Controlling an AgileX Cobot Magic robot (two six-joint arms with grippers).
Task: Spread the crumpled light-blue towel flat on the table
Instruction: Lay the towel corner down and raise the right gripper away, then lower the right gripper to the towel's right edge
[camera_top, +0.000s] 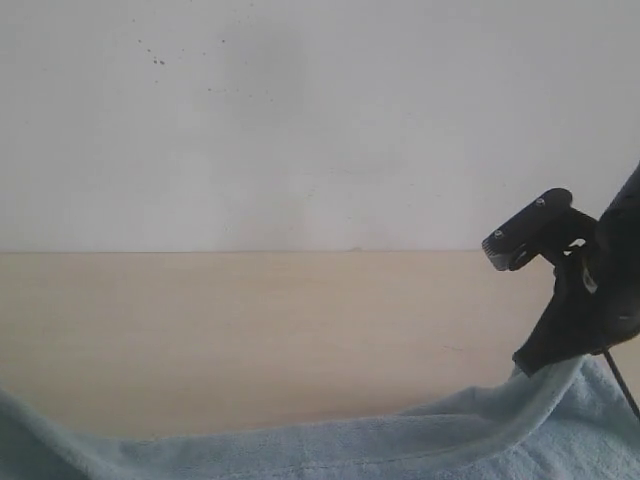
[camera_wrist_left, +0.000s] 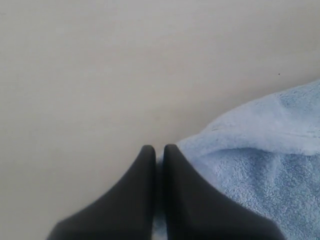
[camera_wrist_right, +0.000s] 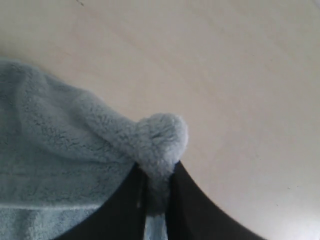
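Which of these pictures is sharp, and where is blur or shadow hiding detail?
Exterior view: soft and hazy, the right tool a black silhouette without detail. Left wrist view: the towel pile is fairly sharp, the left tool close and blurred. Right wrist view: towel fibres clear, right tool dark.

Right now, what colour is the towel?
The towel is plain pale blue, clearest in the left wrist view.

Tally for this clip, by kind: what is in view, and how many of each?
towel: 1
table: 1
grippers: 2, the left gripper and the right gripper
Total: 4
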